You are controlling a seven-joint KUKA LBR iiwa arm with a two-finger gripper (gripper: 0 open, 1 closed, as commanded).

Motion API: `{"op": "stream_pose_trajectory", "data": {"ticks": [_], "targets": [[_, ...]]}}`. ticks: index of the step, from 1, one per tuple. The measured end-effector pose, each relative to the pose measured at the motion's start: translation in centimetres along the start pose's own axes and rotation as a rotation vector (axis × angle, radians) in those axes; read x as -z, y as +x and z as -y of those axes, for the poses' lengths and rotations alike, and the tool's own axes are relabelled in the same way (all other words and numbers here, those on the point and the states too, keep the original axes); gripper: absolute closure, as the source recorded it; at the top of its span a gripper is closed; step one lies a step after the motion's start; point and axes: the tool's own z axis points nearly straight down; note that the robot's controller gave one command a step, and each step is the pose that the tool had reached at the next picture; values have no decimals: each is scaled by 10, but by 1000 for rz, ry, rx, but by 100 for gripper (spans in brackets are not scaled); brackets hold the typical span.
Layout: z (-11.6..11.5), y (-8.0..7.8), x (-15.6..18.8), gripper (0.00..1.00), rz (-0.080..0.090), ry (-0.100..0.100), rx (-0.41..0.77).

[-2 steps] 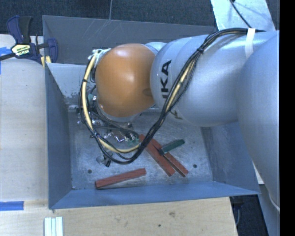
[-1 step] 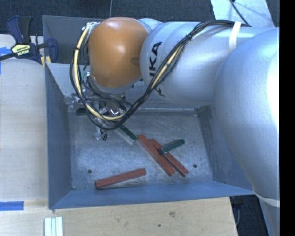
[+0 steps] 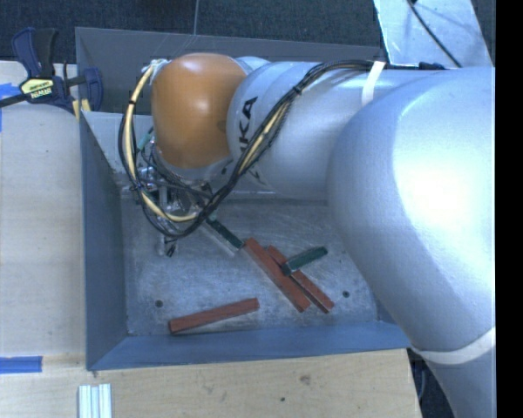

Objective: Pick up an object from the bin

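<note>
Hangs low at the back left of the bin: the gripper. Cannot tell how wide. Just beside it, a thin green stick. Near the front wall, a brown stick.

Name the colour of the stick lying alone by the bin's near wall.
The stick is reddish brown; camera view.

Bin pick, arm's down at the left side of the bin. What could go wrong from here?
1. The gripper sits low near the bin's left wall, over bare floor; it may grab nothing or scrape the wall.
2. Two brown sticks overlap each other and a green piece; lifting one would likely drag the others.
3. The cables hang by the gripper and might snag.
</note>
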Motion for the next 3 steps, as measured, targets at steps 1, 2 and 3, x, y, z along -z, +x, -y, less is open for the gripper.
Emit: {"op": "stream_pose_trajectory", "data": {"ticks": [1,2,3], "targets": [[38,11,48,0,10,1,-223],[104,32,-27,0,0,2,-381],[69,17,-24,0,6,4,-195]]}}
